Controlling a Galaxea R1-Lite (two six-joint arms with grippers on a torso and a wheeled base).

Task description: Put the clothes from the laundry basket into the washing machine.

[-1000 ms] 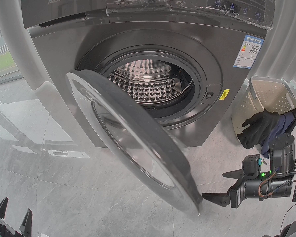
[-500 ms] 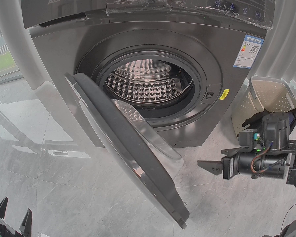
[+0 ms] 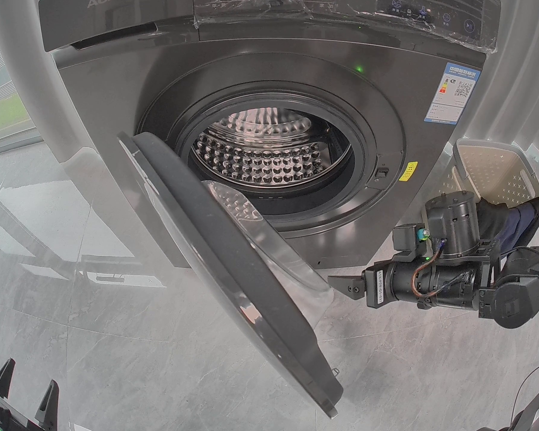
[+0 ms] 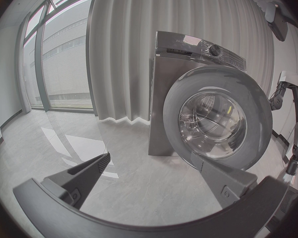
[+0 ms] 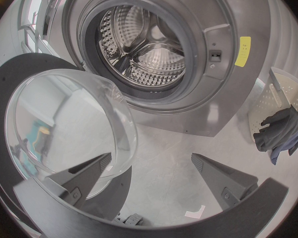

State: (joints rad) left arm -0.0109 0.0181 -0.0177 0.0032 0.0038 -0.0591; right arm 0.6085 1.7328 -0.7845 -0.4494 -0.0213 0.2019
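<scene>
Clothes (image 5: pixel 278 130), black over dark blue, hang limp over the cream laundry basket (image 3: pixel 497 172) rim, while right gripper (image 5: pixel 150 157) and left gripper (image 4: pixel 150 156) both gape empty.

Glossy grey tiled floor (image 3: pixel 132 342), white pleated curtain (image 4: pixel 122 50), tall windows (image 4: pixel 66 70) just beside the curtain

The right gripper (image 5: pixel 150 157) had two dark grey wedge-shaped fingers (image 5: pixel 86 172) with ribbed tip pads. Each had a round screw near its base, and both sat on a curved black rail. Behind it, the right arm (image 3: pixel 437 282) was built of black cylinders, with an orange-brown cable (image 3: pixel 426 266) looped alongside and a small green light (image 3: pixel 426 233). The left gripper (image 4: pixel 150 156) looked alike.
</scene>
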